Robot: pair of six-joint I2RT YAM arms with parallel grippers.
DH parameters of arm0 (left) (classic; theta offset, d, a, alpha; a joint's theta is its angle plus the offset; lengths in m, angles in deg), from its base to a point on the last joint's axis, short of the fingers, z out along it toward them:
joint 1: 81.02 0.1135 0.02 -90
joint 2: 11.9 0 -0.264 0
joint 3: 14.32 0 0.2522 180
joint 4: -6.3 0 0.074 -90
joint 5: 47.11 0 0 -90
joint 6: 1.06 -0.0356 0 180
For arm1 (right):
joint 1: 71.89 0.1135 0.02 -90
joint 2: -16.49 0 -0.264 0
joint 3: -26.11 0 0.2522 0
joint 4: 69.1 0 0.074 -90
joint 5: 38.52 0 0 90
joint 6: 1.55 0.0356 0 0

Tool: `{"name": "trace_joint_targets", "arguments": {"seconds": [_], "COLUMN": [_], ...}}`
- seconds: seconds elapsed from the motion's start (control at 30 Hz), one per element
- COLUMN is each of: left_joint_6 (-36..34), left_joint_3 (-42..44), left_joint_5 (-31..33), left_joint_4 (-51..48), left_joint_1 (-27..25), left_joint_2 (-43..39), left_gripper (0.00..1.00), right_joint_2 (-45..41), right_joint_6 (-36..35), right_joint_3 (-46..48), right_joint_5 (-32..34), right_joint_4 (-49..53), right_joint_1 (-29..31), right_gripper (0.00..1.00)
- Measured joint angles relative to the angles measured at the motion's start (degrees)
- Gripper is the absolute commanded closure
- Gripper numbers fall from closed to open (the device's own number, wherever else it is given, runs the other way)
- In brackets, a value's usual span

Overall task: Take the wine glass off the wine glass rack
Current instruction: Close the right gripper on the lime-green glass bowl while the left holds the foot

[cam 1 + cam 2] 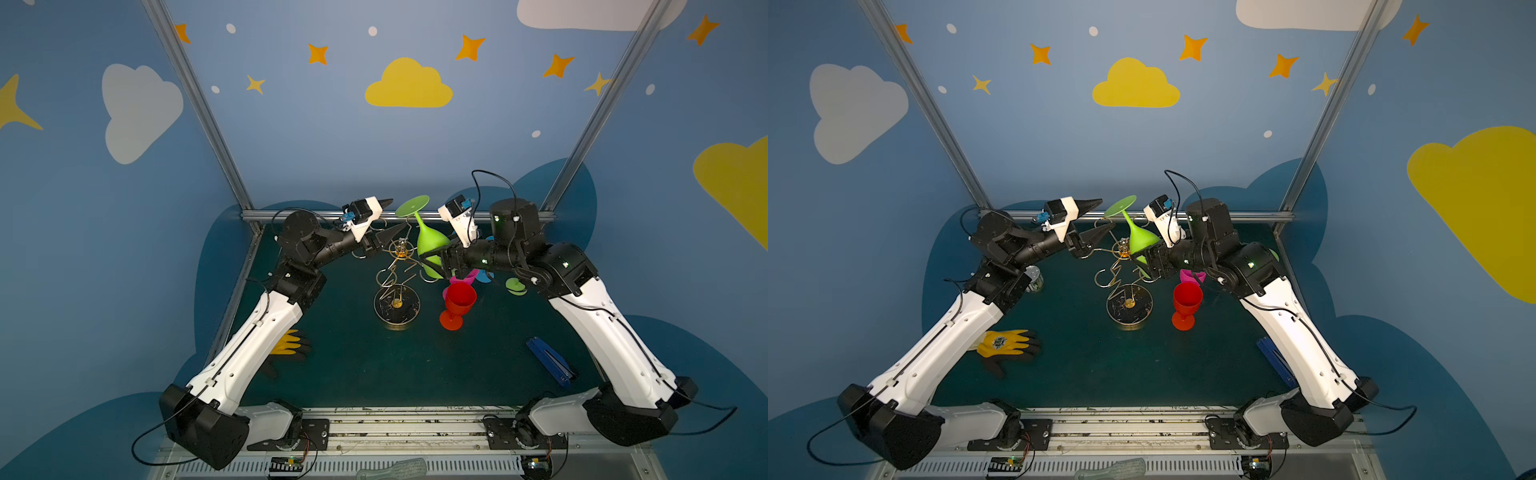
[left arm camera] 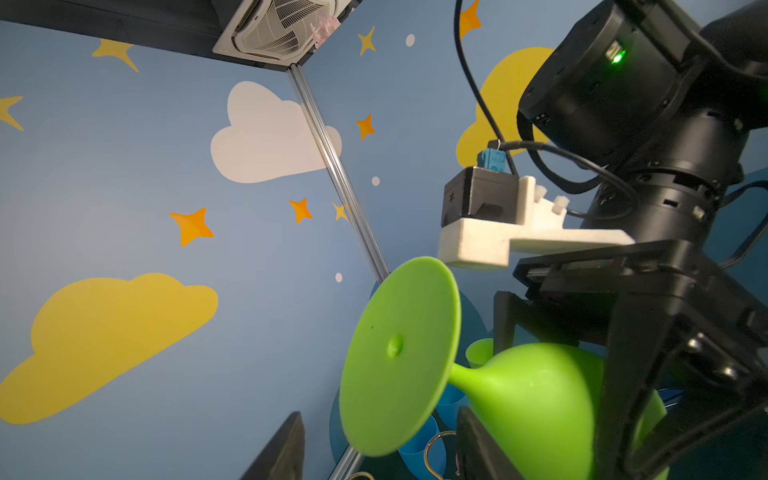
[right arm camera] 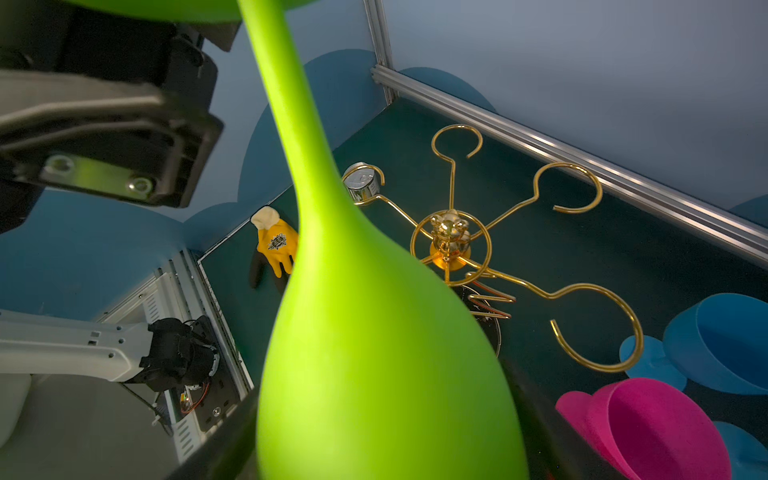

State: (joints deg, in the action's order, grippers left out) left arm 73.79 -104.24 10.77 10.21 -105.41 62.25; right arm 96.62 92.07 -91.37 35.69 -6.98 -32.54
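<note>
A lime-green wine glass point(image 1: 430, 241) is held upside down and tilted, its round foot point(image 1: 412, 206) uppermost. My right gripper point(image 1: 434, 259) is shut on its bowl point(image 3: 374, 353), one finger on either side. The glass hangs just beside the top of the gold wire wine glass rack point(image 1: 397, 305). In the right wrist view all the hooks in sight on the wine glass rack point(image 3: 451, 237) are empty. My left gripper point(image 1: 388, 219) stands open at the rack's top on the left. In the left wrist view the glass's foot point(image 2: 399, 353) lies in front of the gap of the left gripper point(image 2: 382, 453), touching neither finger.
A red wine glass point(image 1: 457, 303) stands upright right of the rack. Pink point(image 3: 648, 428) and blue point(image 3: 723, 340) glasses lie behind it, under my right arm. A yellow glove point(image 1: 1007, 343) and a tin can point(image 1: 1034, 278) lie left, a blue tool point(image 1: 548, 361) right.
</note>
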Motion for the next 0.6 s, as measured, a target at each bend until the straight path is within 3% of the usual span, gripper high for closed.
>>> {"name": "trace_joint_targets", "arguments": {"seconds": [0.47, 0.6], "left_joint_6": [-1.3, -2.7], "left_joint_3": [0.0, 0.0], "left_joint_5": [-0.8, -0.8], "left_joint_4": [-0.4, -0.8], "left_joint_1": [-0.2, -0.2], "left_joint_2": [0.6, 0.7], "left_gripper": [0.76, 0.86], "right_joint_2": [1.5, 1.5], "right_joint_6": [1.4, 2.4], "right_joint_3": [-0.5, -1.0], "right_joint_5": [-1.0, -1.0], "right_joint_4": [0.8, 1.3], "right_joint_1": [1.8, 2.0], "right_gripper": [0.65, 0.60]}}
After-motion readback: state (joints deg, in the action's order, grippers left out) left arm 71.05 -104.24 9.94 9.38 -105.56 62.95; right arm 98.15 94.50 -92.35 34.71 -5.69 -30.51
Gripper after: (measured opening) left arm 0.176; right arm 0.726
